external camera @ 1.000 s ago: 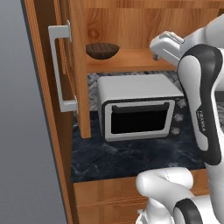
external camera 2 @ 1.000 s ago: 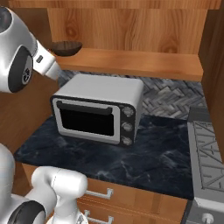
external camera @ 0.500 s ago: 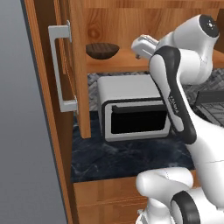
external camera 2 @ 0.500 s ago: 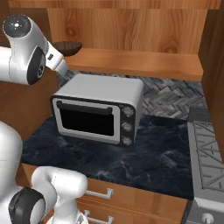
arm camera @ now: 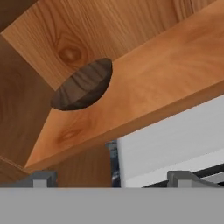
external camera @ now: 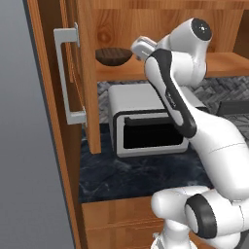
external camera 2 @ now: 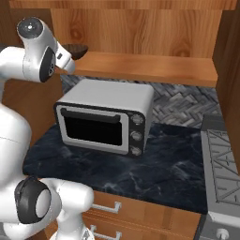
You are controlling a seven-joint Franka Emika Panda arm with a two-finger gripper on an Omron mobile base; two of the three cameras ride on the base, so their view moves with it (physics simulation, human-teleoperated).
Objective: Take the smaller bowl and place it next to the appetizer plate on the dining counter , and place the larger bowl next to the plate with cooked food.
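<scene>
The smaller bowl [arm camera: 83, 85], shallow, dark brown and wood-grained, sits at the left end of a wooden cabinet shelf [arm camera: 153, 83], close to the side wall. It also shows in the left base view as the smaller bowl [external camera: 113, 55] and, half behind my arm, in the right base view as the smaller bowl [external camera 2: 78, 48]. My gripper [arm camera: 113, 179] is open, its two fingertips [arm camera: 43, 178] wide apart with nothing between them. It hangs a short way in front of the bowl at shelf height, apart from it. My gripper [external camera: 138, 48] is just right of the bowl. The larger bowl, both plates and the dining counter are out of view.
A white toaster oven [external camera: 146, 124] stands on the dark marbled counter [external camera 2: 154, 164] right under the shelf. An open cabinet door with a grey handle [external camera: 68, 73] juts out on the left. A stove [external camera 2: 222, 173] lies at the right edge.
My arm has reached forward toward the shelf, bringing the hand closer to the brown bowl. The jaws stayed open.
</scene>
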